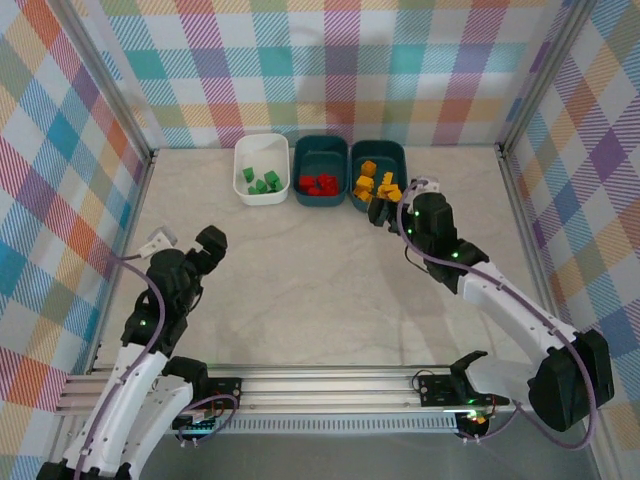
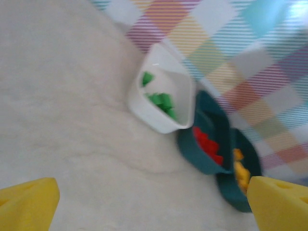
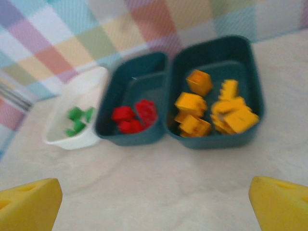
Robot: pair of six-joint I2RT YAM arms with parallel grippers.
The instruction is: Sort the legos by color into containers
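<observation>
Hovering just in front of the right teal tub (image 1: 388,152), the right gripper (image 1: 381,213) has its yellow fingers (image 3: 29,204) spread wide with nothing between them. That tub holds the yellow-orange legos (image 1: 375,183) in a loose heap. Touching it on the left, the middle teal tub (image 1: 320,150) holds the red legos (image 1: 318,184), and the white tub (image 1: 258,150) beside that holds the green legos (image 1: 262,181). All three tubs stand in a row near the far wall. The left gripper (image 1: 210,243) is well apart from them above the bare table (image 1: 300,290), its jaws also gaping and empty.
</observation>
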